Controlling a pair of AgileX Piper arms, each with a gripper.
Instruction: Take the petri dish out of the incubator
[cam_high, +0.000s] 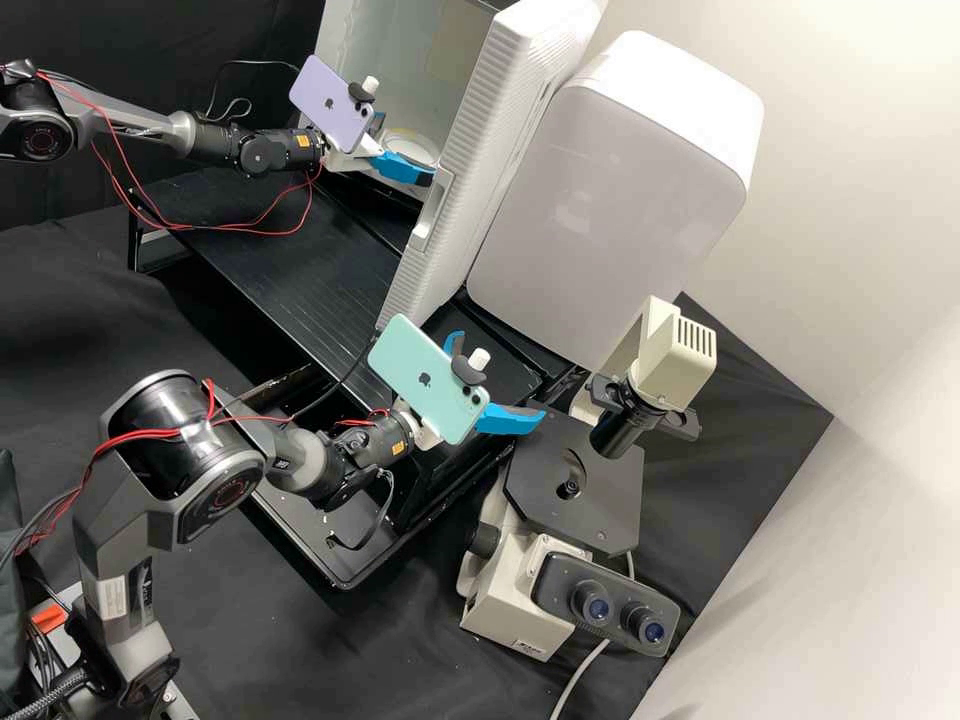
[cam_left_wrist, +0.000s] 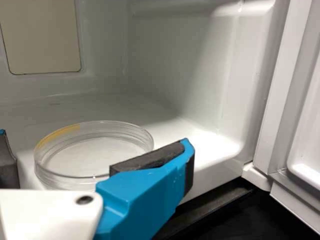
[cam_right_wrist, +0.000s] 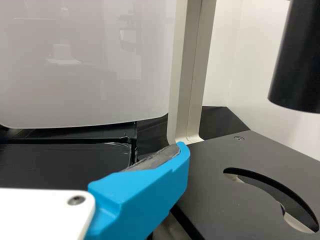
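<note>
Inside incubator (cam_high: 420, 50), upper left of frame: left pincer (cam_high: 405, 160) spread around petri dish (cam_left_wrist: 92, 150); squeeze rim evenly, withdraw level.

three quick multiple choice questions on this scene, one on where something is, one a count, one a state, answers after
1. Where is the petri dish?
A. on the floor inside the incubator
B. on its roof
C. on the black bench

2. How many eyepieces has the microscope?
A. one
B. two
C. three

3. What state is the incubator's door in?
A. shut
B. taken off
C. open

Answers:
1 A: the left wrist view shows it lying on the chamber's white floor.
2 B: two lenses sit side by side at its front.
3 C: it is swung out, with the chamber showing beside it.
</note>
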